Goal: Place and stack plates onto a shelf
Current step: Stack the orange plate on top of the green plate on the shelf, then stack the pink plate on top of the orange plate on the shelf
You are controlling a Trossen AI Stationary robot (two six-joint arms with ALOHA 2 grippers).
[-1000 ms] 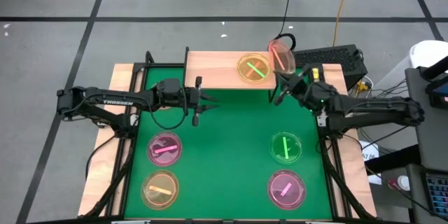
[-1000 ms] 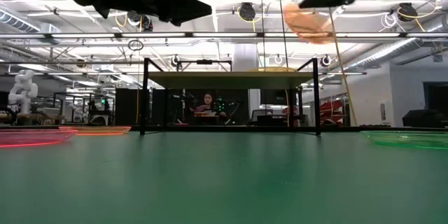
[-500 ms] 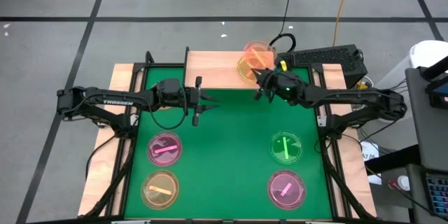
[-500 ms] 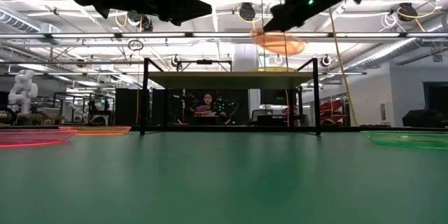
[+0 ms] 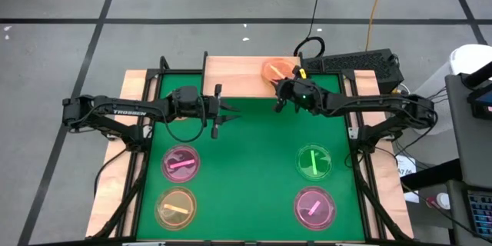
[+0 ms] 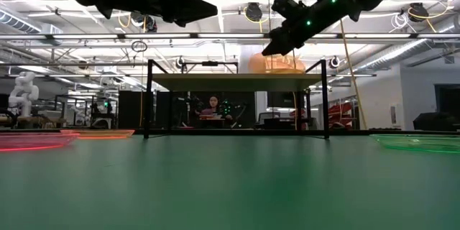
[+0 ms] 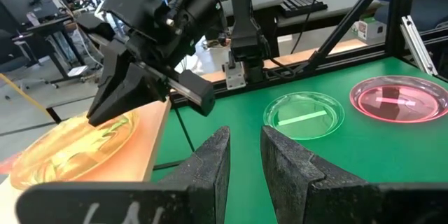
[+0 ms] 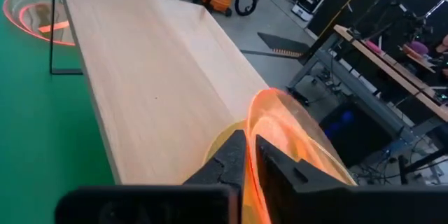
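Observation:
An orange plate (image 5: pixel 275 69) is in my right gripper (image 5: pixel 281 89), which is shut on it over the right part of the light-wood shelf (image 5: pixel 234 75). A yellowish plate (image 8: pixel 222 142) lies flat on the shelf board under it. In the low view the orange plate (image 6: pixel 277 62) sits just at the shelf top. Several other plates lie flat on the green table: pink (image 5: pixel 181 161), orange (image 5: pixel 177 207), green (image 5: pixel 315 161), pink (image 5: pixel 314 207). My left gripper (image 5: pixel 231 114) hovers above the table left of centre, open with a narrow gap, touching nothing. My right gripper pinches the orange plate's rim (image 8: pixel 253 120) between its two fingers, on the side of the plate facing the table's near edge. The fingers come slanting down from the near right. The plate is tilted, its far part low over the yellowish plate; whether they touch I cannot tell.
The shelf stands on thin black legs (image 6: pixel 149 99) at the table's far edge, its left half (image 8: pixel 140 63) bare. A keyboard (image 5: pixel 357 63) and cables lie beyond the far right corner. Black frame posts (image 5: pixel 361 177) run along the table's sides.
My right gripper has swung toward the table's left and down, from past the shelf's right end to over the shelf. The orange plate it carries has tipped from nearly on edge to a low tilt over the yellowish plate.

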